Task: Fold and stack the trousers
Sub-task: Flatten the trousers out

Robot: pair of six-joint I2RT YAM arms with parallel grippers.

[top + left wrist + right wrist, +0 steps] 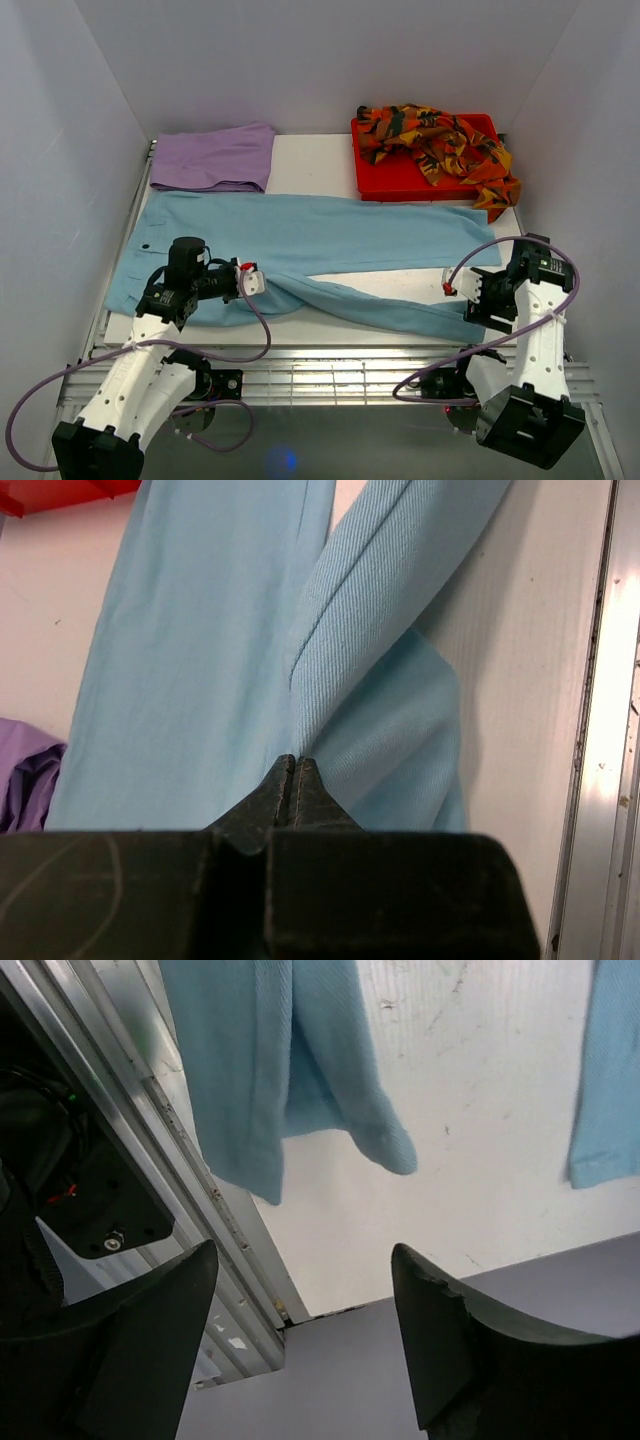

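Left gripper (290, 768) pinches the light blue trousers (200, 660) at the crease; my right gripper (302, 1265) gapes empty. I'd align both legs smoothly.

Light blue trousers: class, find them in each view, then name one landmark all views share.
Top external: light blue trousers spread across the middle of the table, legs running right.
Left wrist: filling the upper centre.
Right wrist: leg ends at top left and right edge.
Shared landmark: the metal rail along the table's near edge.
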